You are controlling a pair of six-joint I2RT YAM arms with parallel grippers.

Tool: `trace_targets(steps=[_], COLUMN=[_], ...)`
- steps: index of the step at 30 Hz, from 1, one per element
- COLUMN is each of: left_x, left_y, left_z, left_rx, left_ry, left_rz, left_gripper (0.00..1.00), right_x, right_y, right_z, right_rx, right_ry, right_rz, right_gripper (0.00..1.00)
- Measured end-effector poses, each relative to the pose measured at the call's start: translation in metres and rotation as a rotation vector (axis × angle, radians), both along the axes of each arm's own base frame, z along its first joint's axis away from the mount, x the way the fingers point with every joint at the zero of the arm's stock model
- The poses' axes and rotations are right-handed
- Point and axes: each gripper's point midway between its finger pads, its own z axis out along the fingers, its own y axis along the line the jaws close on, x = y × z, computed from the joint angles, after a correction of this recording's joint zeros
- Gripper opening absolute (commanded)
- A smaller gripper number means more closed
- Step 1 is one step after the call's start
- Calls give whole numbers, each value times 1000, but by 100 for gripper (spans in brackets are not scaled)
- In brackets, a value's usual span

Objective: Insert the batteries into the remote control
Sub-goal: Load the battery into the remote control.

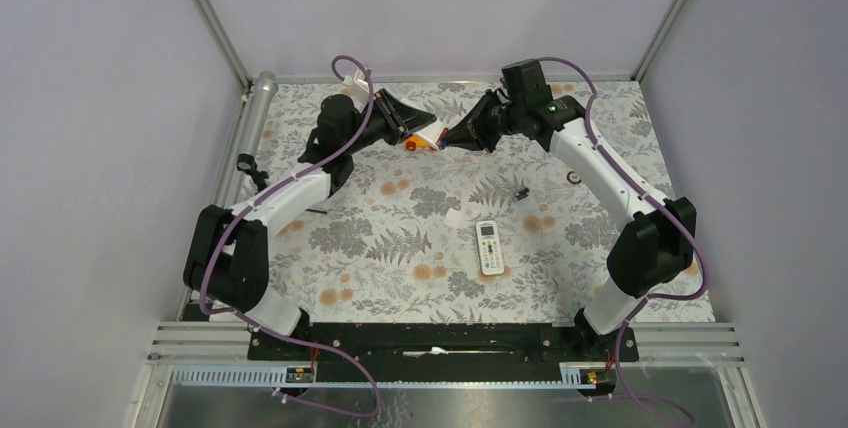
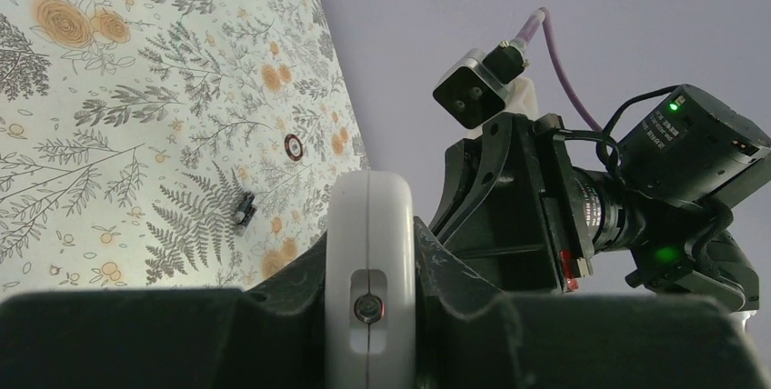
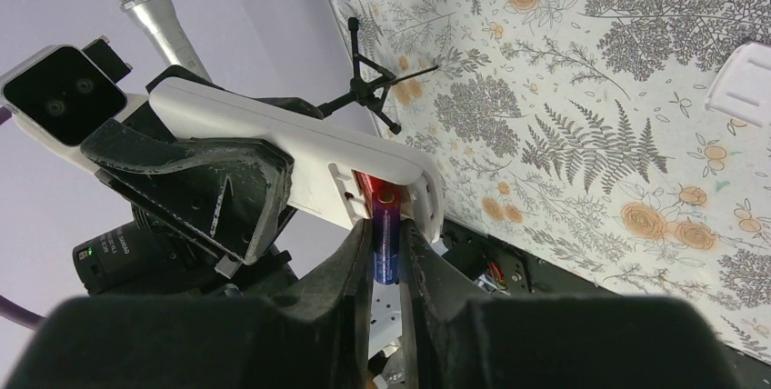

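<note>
Both grippers meet above the far middle of the table. My left gripper [image 1: 405,124] is shut on the remote control [image 1: 430,134], held edge-on in the air. In the left wrist view its white end [image 2: 368,262] stands clamped between the jaws of the left gripper [image 2: 368,303]. My right gripper [image 3: 387,253] is shut on a red and blue battery [image 3: 385,236]. The battery's top end sits at the open compartment in the back of the remote control [image 3: 300,148]. Something red [image 3: 364,184] shows inside that compartment. From above, the right gripper [image 1: 462,136] touches the remote's end.
A white remote with a pale green screen [image 1: 489,246] lies mid-table, with a small white cover [image 1: 453,219] to its left. A tiny black piece [image 1: 521,191] and a black ring [image 1: 574,177] lie right of centre. A silver microphone [image 1: 257,106] and small tripod [image 1: 246,163] stand far left.
</note>
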Motion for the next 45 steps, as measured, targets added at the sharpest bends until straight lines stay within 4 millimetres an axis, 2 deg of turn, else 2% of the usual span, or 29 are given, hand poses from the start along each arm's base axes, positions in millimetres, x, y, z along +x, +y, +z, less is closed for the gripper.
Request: trace_targets(steps=[12,31,32,33,34,35,39,41,45], left_x=[-1,2,2,1,0,0,-1,-1,-2], left_y=[0,5,5,5,4,4,2,1,-1], left_z=[-7,-6,-7,-7,-8,-9,-9,-9,-10], left_rx=[15,3,2,3,3,3,4,5,6], left_ry=[26,107,112,119,130,139,159,165,183], left_rz=[-2,10,8,5,1,-2,-15,-24,-41], left_gripper=[0,0,0,0,0,0,0,0,0], right_x=[-1,-1,-1,0,1,1,5,4,5], right_y=[-1,-4,-4,-4,-4,-3,-3,-6,-9], right_z=[-3,-7,-7,-7,-7,-7,-6,-2,17], right_rx=[17,21,22,24,28,32,44,53,70], right_ry=[39,58,58,54,50,51,11,-16,-114], right_rz=[-15,-17,-18,-18,-21,-24,-30,-34,-11], right_gripper=[30,31,33,43,59,69,94,99,100])
